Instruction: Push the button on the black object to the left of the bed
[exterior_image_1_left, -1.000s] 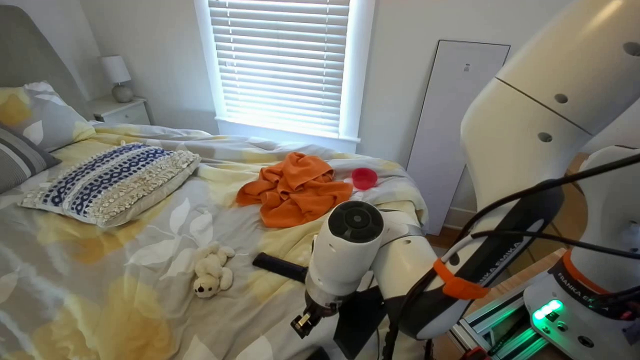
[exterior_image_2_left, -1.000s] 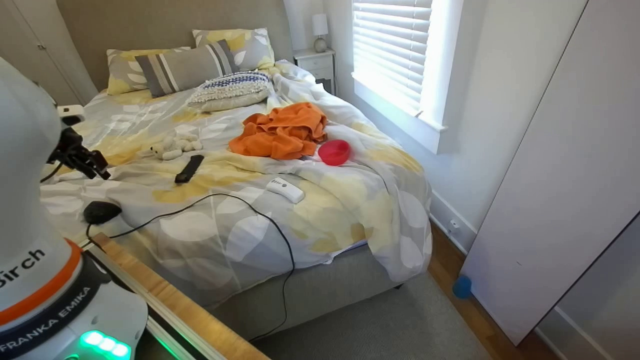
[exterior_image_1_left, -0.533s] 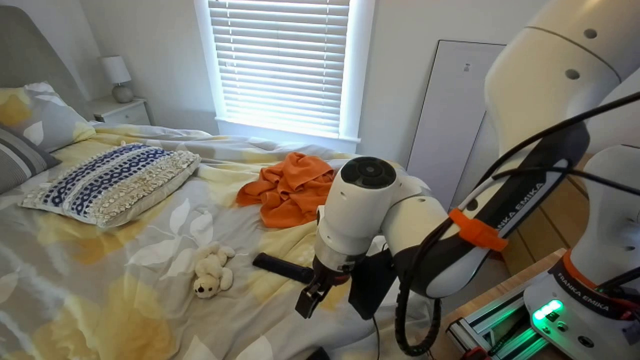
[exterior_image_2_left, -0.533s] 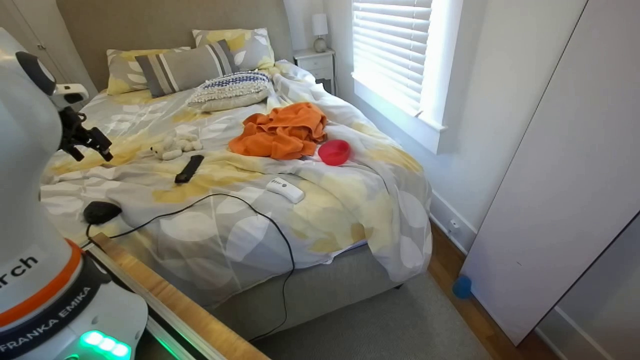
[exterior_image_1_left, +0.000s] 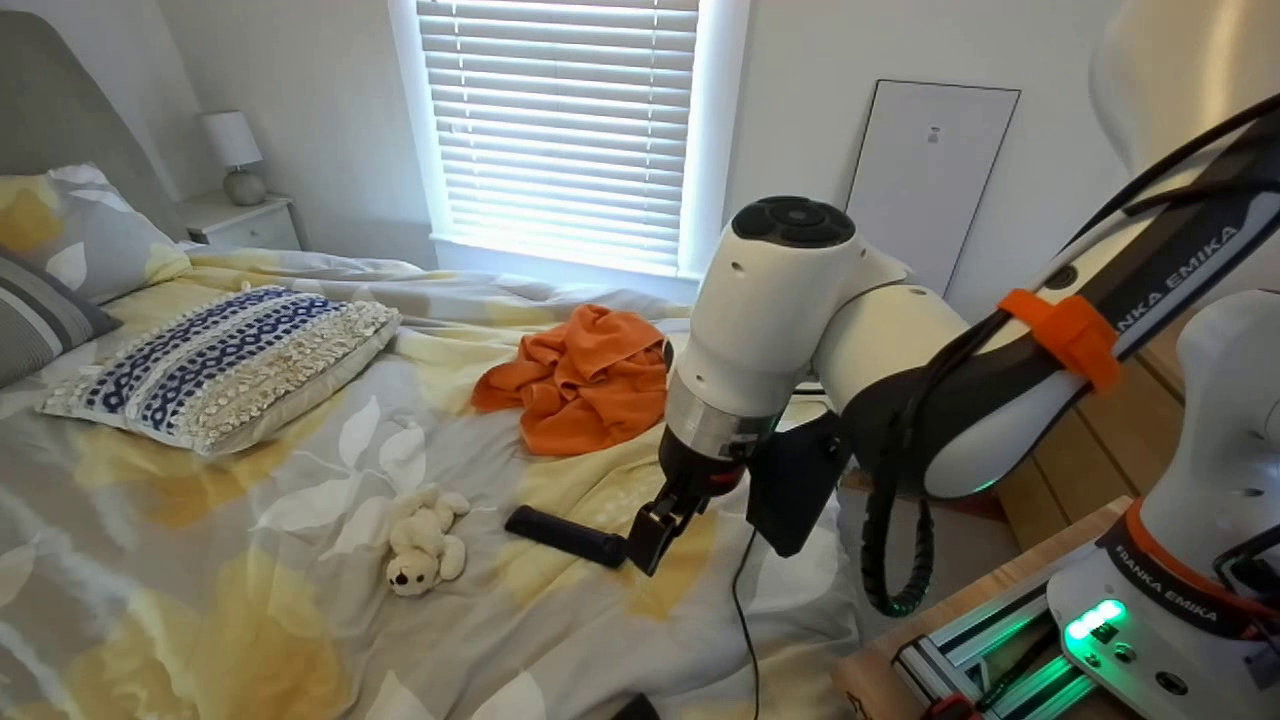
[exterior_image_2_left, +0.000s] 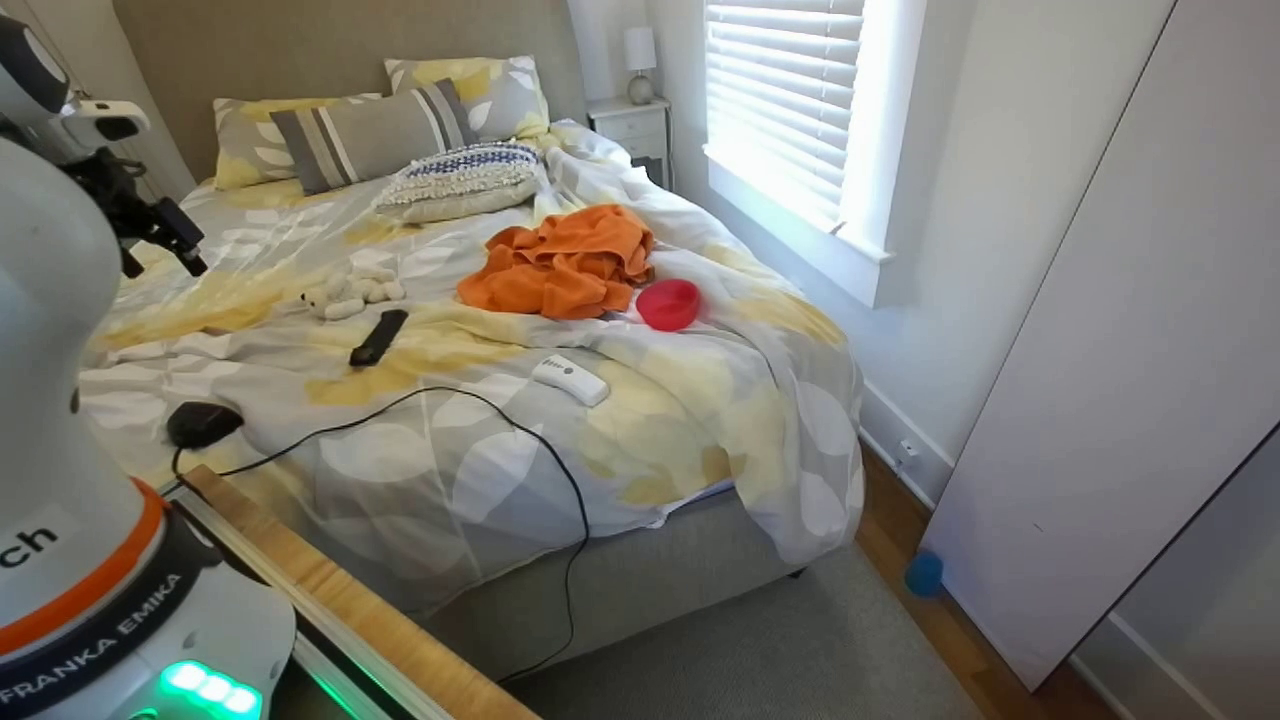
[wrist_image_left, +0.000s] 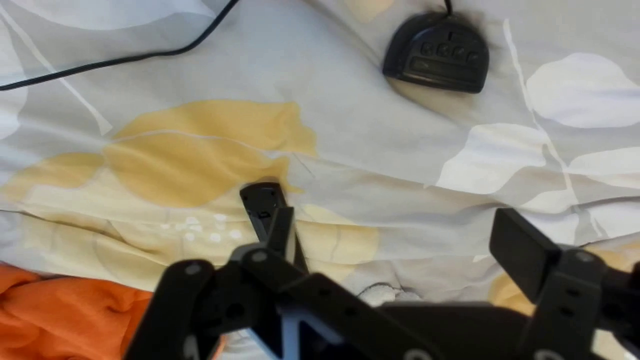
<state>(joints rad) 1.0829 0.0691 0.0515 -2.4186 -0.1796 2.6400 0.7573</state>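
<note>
A slim black bar (exterior_image_1_left: 565, 535) lies on the bed (exterior_image_2_left: 430, 450) near the small cream stuffed toy (exterior_image_1_left: 425, 540). The bar also shows in an exterior view (exterior_image_2_left: 379, 338). In the wrist view the black bar (wrist_image_left: 261, 200) is partly hidden behind a finger. The black object, a rounded black device (wrist_image_left: 437, 55) with a row of small buttons and a cable, lies on the bedding; it shows in an exterior view (exterior_image_2_left: 203, 425) too. My gripper (wrist_image_left: 392, 230) is open and empty above the bed. It also shows in both exterior views (exterior_image_1_left: 660, 535) (exterior_image_2_left: 165, 264), apart from both black things.
An orange cloth (exterior_image_2_left: 560, 262), a red bowl (exterior_image_2_left: 669, 305) and a white remote (exterior_image_2_left: 571, 380) lie on the bed. A thin black cable (exterior_image_2_left: 440, 389) runs across the bedding. The navy-and-white pillow (exterior_image_1_left: 230, 365) lies toward the headboard. A wooden table edge (exterior_image_2_left: 350, 610) borders the robot base.
My gripper has risen and drawn back, away from the bedding near the rounded black device. Its fingers look further apart than one second ago. The things on the bed have not moved.
</note>
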